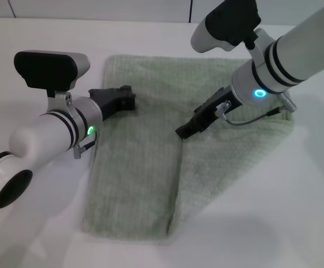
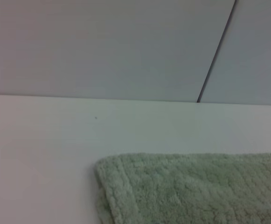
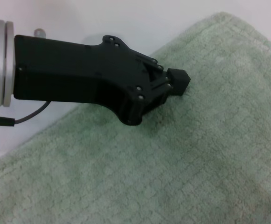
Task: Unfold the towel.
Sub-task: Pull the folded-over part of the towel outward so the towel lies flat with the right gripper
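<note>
The towel [image 1: 150,167] is pale sage-green and lies on the white table, with a fold edge running from its middle toward the near side. Its far left corner [image 2: 186,191] shows in the left wrist view. My left gripper [image 1: 127,96] hovers low over the towel's far left part. In the right wrist view the left gripper [image 3: 178,80] appears with its black fingers together and nothing between them. My right gripper [image 1: 184,131] is down at the far end of the fold edge, touching or nearly touching the cloth. It is open and holds nothing.
The white table [image 1: 33,229] surrounds the towel on all sides. A pale wall with a dark seam [image 2: 217,51] stands behind the table's far edge.
</note>
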Action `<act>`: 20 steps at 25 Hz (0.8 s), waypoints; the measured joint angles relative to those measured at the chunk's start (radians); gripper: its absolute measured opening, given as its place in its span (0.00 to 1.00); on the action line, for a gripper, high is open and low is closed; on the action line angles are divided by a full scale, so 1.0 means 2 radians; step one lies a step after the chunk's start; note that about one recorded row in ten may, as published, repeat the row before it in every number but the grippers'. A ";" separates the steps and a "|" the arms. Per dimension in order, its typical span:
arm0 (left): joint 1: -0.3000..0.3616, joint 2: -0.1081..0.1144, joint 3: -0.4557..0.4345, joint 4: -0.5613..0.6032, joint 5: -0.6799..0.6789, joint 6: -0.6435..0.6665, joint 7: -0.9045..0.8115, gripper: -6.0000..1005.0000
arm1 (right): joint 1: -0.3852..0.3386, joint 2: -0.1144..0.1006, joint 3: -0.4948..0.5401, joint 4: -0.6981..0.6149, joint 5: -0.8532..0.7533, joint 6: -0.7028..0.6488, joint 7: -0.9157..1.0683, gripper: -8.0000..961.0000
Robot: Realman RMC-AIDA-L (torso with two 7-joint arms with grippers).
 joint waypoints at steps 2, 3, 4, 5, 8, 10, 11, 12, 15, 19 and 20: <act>0.000 0.000 0.000 0.000 0.000 0.000 0.000 0.00 | 0.000 0.000 0.000 0.000 0.000 0.000 0.000 0.76; 0.000 0.000 0.000 0.000 0.000 0.000 0.000 0.00 | 0.000 0.000 -0.001 -0.001 0.000 0.000 0.000 0.76; 0.000 0.000 0.000 0.000 0.000 0.000 0.000 0.00 | 0.000 0.000 -0.001 -0.002 0.000 0.000 0.000 0.76; 0.000 0.000 0.000 0.000 0.000 0.000 -0.001 0.00 | 0.000 0.000 -0.001 -0.003 0.000 0.000 0.000 0.76; 0.000 -0.001 0.000 0.001 0.000 0.000 -0.002 0.00 | 0.001 0.000 -0.001 -0.006 0.000 0.000 0.000 0.76; 0.000 -0.001 0.000 0.003 0.000 0.000 -0.002 0.00 | 0.001 0.000 -0.002 -0.006 0.000 0.000 0.000 0.76; 0.000 -0.001 0.000 0.004 0.000 0.000 -0.001 0.00 | 0.001 0.000 -0.002 -0.006 0.000 0.000 0.000 0.76; 0.000 -0.001 0.000 0.004 0.000 0.000 -0.001 0.00 | 0.001 0.000 -0.002 -0.006 0.000 0.000 0.000 0.76; 0.001 -0.001 0.000 0.004 0.000 0.000 -0.001 0.00 | 0.001 0.000 -0.002 -0.007 0.000 0.000 0.000 0.76; 0.001 -0.001 0.000 0.005 0.000 0.000 -0.001 0.00 | 0.001 0.000 -0.005 -0.007 0.000 -0.001 0.000 0.72; 0.001 -0.001 0.000 0.005 0.000 0.000 -0.001 0.00 | 0.001 0.000 -0.005 -0.007 0.000 -0.001 0.000 0.68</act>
